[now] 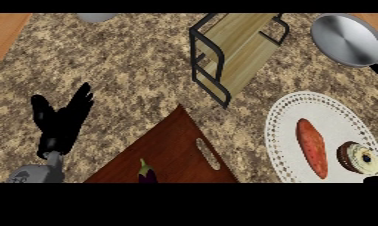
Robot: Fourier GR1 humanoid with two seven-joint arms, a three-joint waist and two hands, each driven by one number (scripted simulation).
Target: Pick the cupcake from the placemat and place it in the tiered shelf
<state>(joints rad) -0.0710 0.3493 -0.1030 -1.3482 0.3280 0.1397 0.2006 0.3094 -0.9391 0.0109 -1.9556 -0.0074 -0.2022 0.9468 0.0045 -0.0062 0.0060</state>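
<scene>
The cupcake (359,158), dark brown with pale frosting, sits on the white lacy round placemat (295,115) at the lower right, next to an orange sweet potato (311,147). The tiered shelf (235,52), with wooden boards in a black metal frame, stands at the upper middle of the counter. My left hand (63,117) rests at the lower left, fingers straight and pointing up, holding nothing, far from the cupcake. My right hand does not clearly show; only a dark sliver appears at the lower right edge.
A brown wooden cutting board (177,150) with a handle slot lies at the bottom centre, a purple eggplant (146,171) on its near edge. A grey metal pan (345,39) sits at the upper right. A grey object (96,17) peeks in at the top left.
</scene>
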